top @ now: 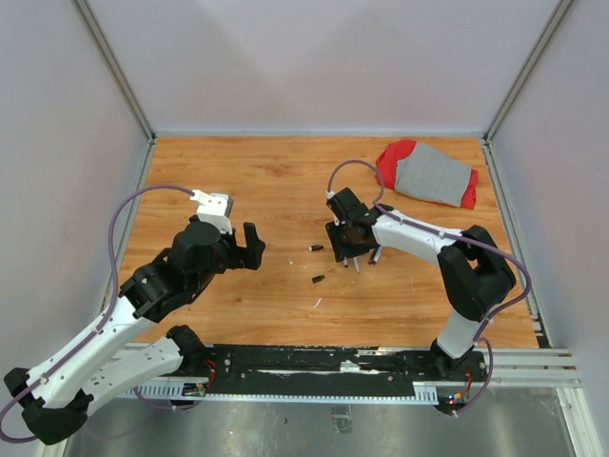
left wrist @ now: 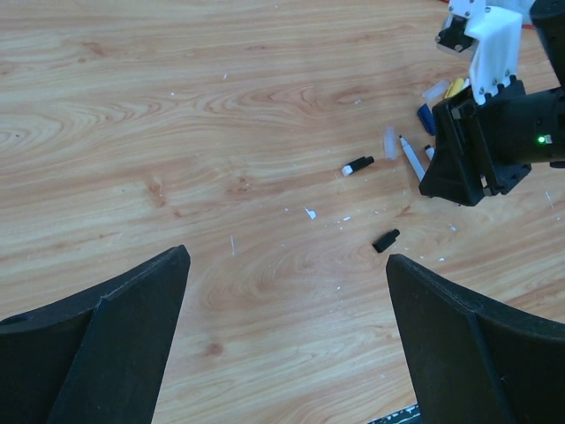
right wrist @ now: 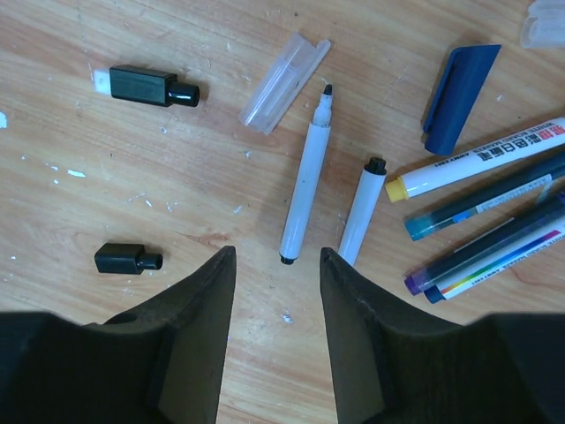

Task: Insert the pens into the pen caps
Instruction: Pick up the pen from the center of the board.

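Right wrist: slim white plastic pen [right wrist: 300, 177], likely light, stiff, slick; best pinched mid-barrel. Astride pen's rear end, right gripper [right wrist: 278, 256] half-parted, empty; left gripper [left wrist: 287, 256] wide apart.

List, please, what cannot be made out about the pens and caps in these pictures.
- Right wrist view: the coloured pens run off the right edge; their far ends are unseen.
- Right wrist view: a white pen has its lower end behind a finger of the right gripper.
- Top view: that gripper covers most pens, so they cannot be counted.
- Left wrist view: the right arm blocks most of them.
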